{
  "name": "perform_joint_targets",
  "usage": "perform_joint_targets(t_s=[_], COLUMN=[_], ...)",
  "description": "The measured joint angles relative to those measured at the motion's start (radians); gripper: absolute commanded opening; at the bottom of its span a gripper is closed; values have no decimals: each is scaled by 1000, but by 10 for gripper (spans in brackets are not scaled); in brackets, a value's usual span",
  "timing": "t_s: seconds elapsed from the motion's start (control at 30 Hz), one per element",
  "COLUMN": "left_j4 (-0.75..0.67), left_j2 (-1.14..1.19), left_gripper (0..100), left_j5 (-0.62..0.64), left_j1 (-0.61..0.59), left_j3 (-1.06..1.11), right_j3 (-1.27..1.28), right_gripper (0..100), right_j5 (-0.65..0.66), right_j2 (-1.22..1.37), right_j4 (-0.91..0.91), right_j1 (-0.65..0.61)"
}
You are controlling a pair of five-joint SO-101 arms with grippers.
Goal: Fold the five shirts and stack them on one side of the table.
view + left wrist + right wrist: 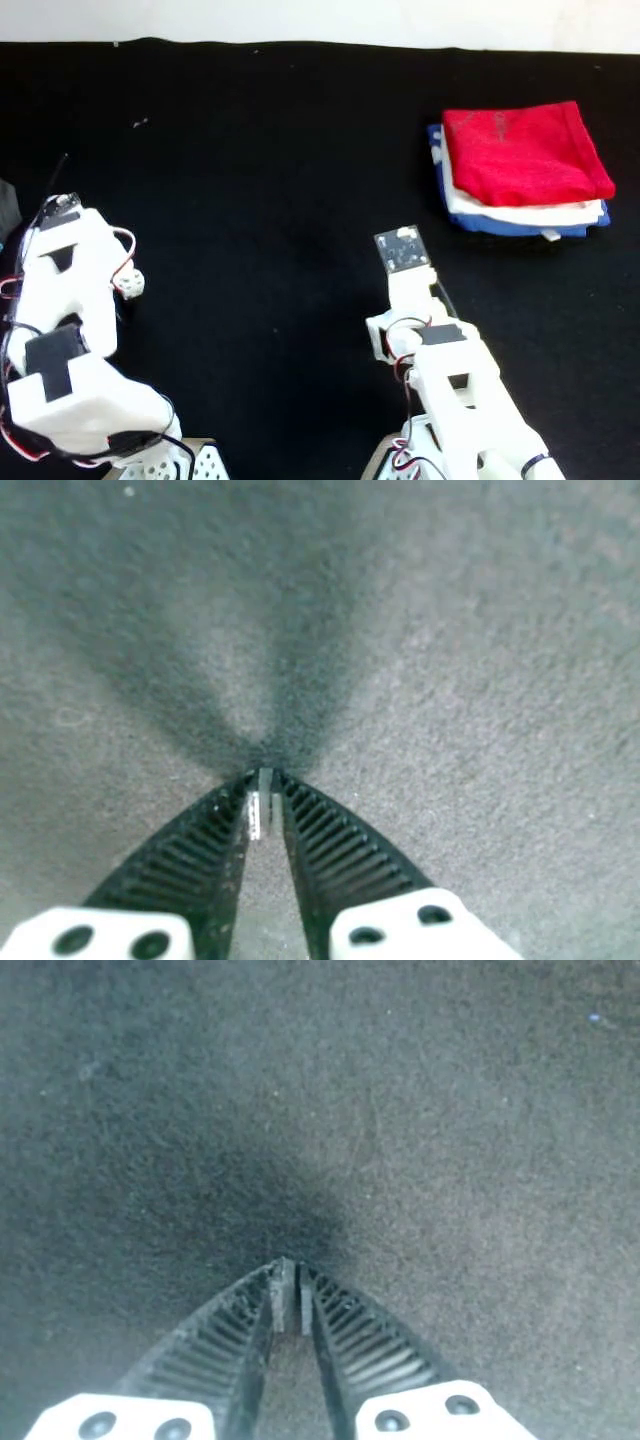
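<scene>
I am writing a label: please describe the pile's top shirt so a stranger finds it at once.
On the black cloth table, a pile of folded shirts lies far right in the high view. The red folded shirt lies on top; the shirts beneath show white and blue edges.

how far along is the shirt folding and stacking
Looks done or nearly so: a folded stack sits on one side of the table, with a red shirt on top and a white layer and a blue layer beneath. In hand: nothing; the left gripper and right gripper are shut, holding no shirt. Left: five layers can't be counted here, so check the count.
</scene>
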Motion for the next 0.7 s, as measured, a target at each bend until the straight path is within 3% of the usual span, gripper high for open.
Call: perform_joint_targets(t_s=[0.2,0.33,0.7], left_j4=[308,443,486], left_j2=[37,144,632], left_gripper=[206,231,231], left_j5=[-77,-189,-216], left_j1=[-282,-411,-448], left_j3=[-407,-749,-1442], right_j3=[0,0,0], right_gripper=[30,30,30], right_j5=[0,0,0], right_j2=[0,0,0], right_j4=[-2,-2,-2], right_j1=[0,0,0])
